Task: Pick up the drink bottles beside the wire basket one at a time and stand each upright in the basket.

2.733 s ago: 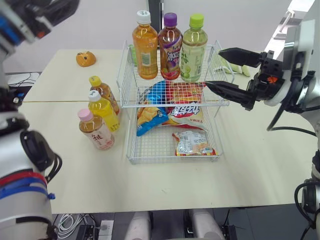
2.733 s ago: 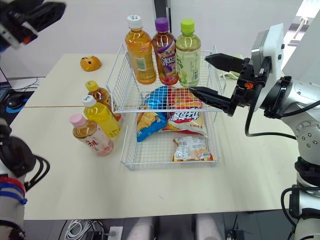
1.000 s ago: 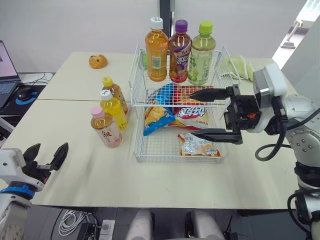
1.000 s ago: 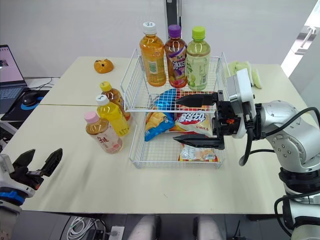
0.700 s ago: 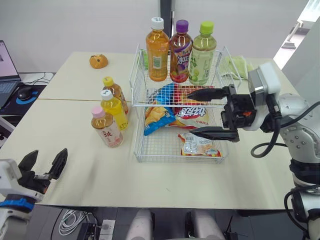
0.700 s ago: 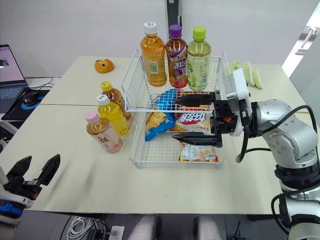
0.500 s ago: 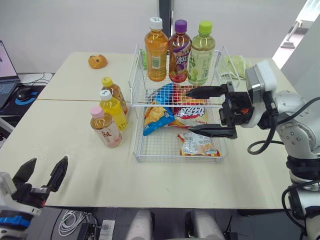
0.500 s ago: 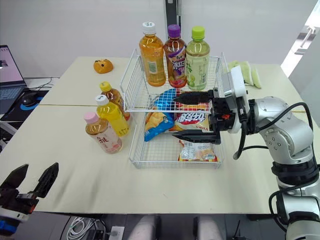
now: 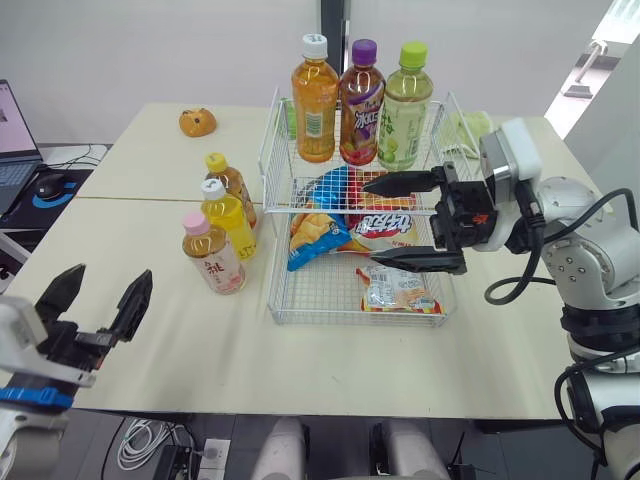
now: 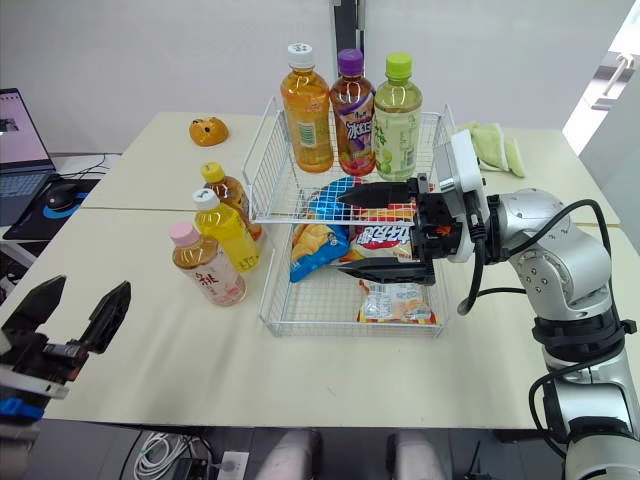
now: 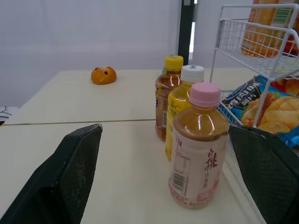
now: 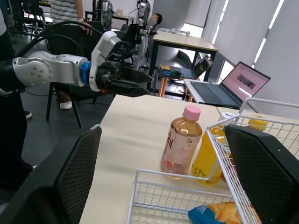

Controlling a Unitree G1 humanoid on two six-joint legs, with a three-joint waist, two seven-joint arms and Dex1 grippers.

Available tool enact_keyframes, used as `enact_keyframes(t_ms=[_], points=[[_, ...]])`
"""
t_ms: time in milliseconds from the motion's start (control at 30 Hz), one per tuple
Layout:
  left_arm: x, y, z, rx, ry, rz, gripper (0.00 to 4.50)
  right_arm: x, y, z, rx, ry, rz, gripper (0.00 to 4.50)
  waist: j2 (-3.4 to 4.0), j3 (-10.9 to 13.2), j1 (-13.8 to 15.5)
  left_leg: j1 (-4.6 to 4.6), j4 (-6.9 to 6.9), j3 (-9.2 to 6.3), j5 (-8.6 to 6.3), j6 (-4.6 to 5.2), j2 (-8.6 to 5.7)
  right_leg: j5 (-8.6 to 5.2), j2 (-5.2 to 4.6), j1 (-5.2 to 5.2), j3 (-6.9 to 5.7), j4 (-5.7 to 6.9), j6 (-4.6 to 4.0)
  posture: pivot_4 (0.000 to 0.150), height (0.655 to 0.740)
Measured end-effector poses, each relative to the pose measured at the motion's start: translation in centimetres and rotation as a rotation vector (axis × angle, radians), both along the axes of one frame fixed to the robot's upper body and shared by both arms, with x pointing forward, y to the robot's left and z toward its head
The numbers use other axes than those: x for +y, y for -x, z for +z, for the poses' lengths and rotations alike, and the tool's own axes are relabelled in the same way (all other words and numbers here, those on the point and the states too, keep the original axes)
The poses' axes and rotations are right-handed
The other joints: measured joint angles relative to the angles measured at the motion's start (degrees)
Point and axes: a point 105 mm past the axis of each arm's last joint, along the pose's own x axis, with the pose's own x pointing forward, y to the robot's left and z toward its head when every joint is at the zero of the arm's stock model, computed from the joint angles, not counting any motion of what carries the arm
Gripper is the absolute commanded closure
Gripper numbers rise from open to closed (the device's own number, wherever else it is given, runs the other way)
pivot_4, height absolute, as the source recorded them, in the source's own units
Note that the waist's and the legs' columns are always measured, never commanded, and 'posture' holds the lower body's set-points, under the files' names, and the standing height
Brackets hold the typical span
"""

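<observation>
Left pincer [image 9: 108, 292] hangs spread wide and empty by the near corner of the table [image 9: 200, 350]. The pink-capped bottle [image 11: 198, 148] stands straight ahead of it, framed between its fingers but well apart from them. Beyond that one stand the white-capped bottle [image 9: 228, 213] and the yellow-capped bottle [image 9: 230, 180], all just beside the wire basket [image 9: 352, 318]. My right pincer [image 9: 372, 220] is also spread and empty, hovering over the basket's lower tier and its snack bags [image 9: 318, 232]. I judge this the approach to the next bottle. I must go forward until the fingers straddle the pink-capped bottle's body, then close. Since half a second ago the left pincer has risen and come nearer the bottles, which have not moved.
</observation>
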Motion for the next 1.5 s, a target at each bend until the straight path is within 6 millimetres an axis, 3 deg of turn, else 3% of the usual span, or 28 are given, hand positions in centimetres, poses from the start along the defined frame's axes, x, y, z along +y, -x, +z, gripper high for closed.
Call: enact_keyframes(t_ms=[133, 467, 667, 1000, 1500], points=[[-1.0, -2.4, 0.5, -0.002, -0.015, -0.043, 0.04, -0.1, -0.1, 0.0, -0.003, 0.0, -0.008, 0.0, 0.0, 0.0, 0.0, -0.01, 0.0, -0.01, 0.0, 0.0, 0.0, 0.03, 0.02, 0.0, 0.04, 0.0, 0.05, 0.15, 0.74], [-2.9, -5.4, -0.2, 0.048, 0.004, -0.124, 0.04, -0.3, -0.1, 0.2, -0.011, -0.001, -0.04, 0.0, 0.03, 0.0, -0.1, -0.01, -0.03, -0.04, 0.0, 0.0, 0.01, 0.02, 0.09, -0.02, 0.02, 0.02, 0.03, 0.15, 0.74], [-3.1, -6.9, 0.1, 0.045, 0.002, -0.12, 0.04, -0.4, -0.1, 0.3, -0.014, 0.006, -0.06, 0.0, 0.03, 0.0, -0.1, -0.02, -0.04, -0.04, 0.0, 0.0, 0.0, 0.03, 0.09, -0.02, 0.03, 0.02, 0.03, 0.15, 0.74], [-4.3, -8.4, 0.1, 0.059, 0.002, -0.162, 0.04, -0.5, -0.2, 0.4, -0.012, 0.003, -0.08, 0.0, 0.03, 0.0, -0.1, -0.02, -0.04, -0.05, 0.0, 0.0, 0.0, 0.03, 0.08, -0.02, 0.03, 0.01, 0.03, 0.15, 0.74], [-4.2, -9.7, 0.0, 0.078, -0.002, -0.162, 0.04, -0.4, -0.3, 0.5, -0.005, 0.003, -0.1, 0.0, 0.03, 0.0, -0.1, -0.03, -0.04, -0.07, 0.0, 0.0, 0.0, 0.02, 0.07, -0.02, 0.02, 0.01, 0.04, 0.15, 0.74]])
